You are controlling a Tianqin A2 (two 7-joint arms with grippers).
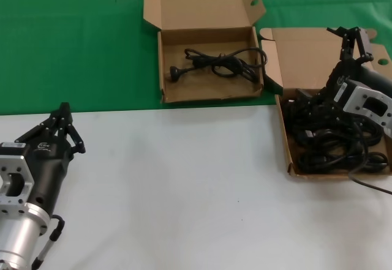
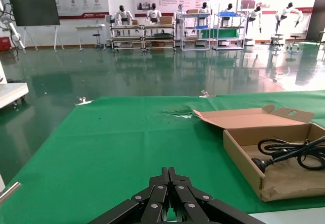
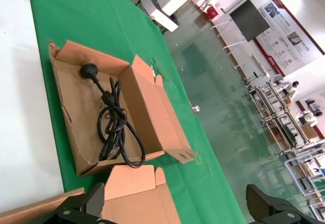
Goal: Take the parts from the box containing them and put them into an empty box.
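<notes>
The wider cardboard box [image 1: 283, 136] at the right holds a tangled pile of black cords [image 1: 331, 138]. My right gripper [image 1: 354, 39] hovers above that box's back end and lid [image 3: 137, 193], open wide with nothing between its fingers [image 3: 94, 199]. The narrower box [image 1: 211, 97] at the centre back, lid folded open, holds one looped black cord [image 1: 217, 62]. That cord [image 3: 114, 122] also shows in the right wrist view, and the cord [image 2: 289, 150] lies inside the box's wavy front wall [image 2: 244, 158] in the left wrist view. My left gripper [image 1: 63, 116] is parked at the near left, shut and empty.
Green cloth [image 1: 73, 37] covers the far half of the table and white surface [image 1: 184, 184] the near half. Both boxes sit near the line where the two meet. A thin black cable [image 1: 370, 185] trails off the wide box's front right corner.
</notes>
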